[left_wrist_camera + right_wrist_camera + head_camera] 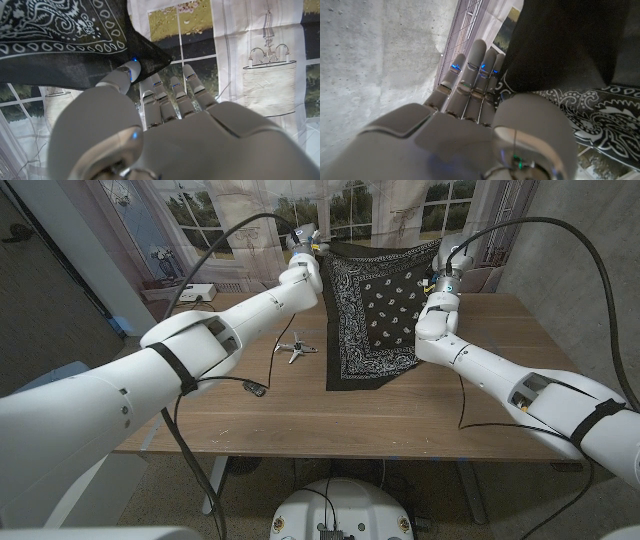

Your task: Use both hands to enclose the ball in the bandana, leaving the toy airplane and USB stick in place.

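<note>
Left hand (303, 246) raised high over the far side of the wooden worktop (400, 420), pinching one top corner of the black paisley-print cotton bandana (372, 310) between thumb and fingers (left wrist view shows the corner tucked at the thumb tip (131, 70), cloth (65, 40) spreading away from it). Right hand (452, 262) also up, gripping the opposite top corner; right wrist view has its fingers (476, 65) against the dark cloth (570, 45), with the white-patterned border just beside the thumb. Bandana hangs stretched between the two hands like a curtain, lower edge draping onto the worktop below them. Ball can't be made out (possibly behind the cloth, cannot tell). Small white toy airplane (296, 348) lies on the worktop below and just inward of the left forearm, beside the cloth's left edge, not touching it. Small black USB stick (257, 390) lies nearer the robot, under the left arm, well apart from the bandana.
</note>
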